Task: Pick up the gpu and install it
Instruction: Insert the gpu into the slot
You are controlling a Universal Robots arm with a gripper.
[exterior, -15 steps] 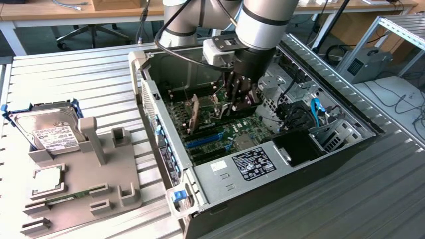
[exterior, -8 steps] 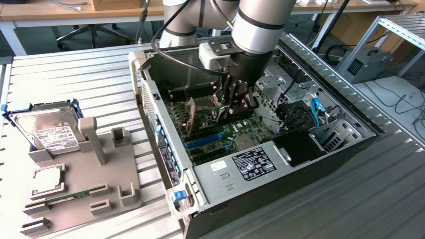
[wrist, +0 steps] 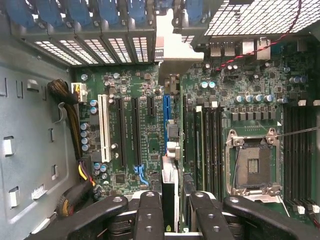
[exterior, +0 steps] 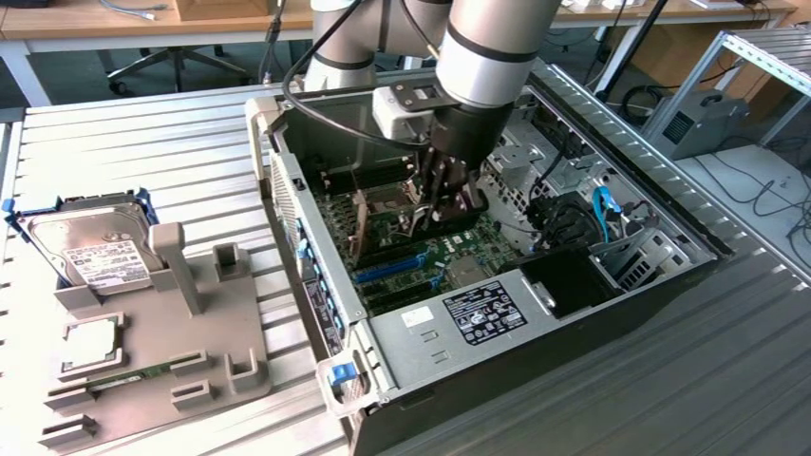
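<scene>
One pincer (exterior: 446, 211), reaching down inside the open computer case (exterior: 659, 285), pinches the gpu (wrist: 170, 170) edge-on between its black fingers (wrist: 149, 215). The card stands on its long edge over the motherboard (exterior: 438, 261), its long axis running along the expansion slots (wrist: 135, 130) toward the case's slotted rear wall, just beside the blue slot (wrist: 166, 122). The case lies on a ribbed metal worktop (exterior: 152, 161), next to a grey parts tray (exterior: 165, 342) carrying a hard drive (exterior: 95, 252); office desks stand behind.

gpu (wrist: 170, 195): seen edge-on between the fingers (wrist: 149, 215), its far end carrying a pale metal bracket
hard drive (exterior: 95, 249): label words too small to read
arm (exterior: 488, 47): top cut off above the case (exterior: 659, 285)
</scene>
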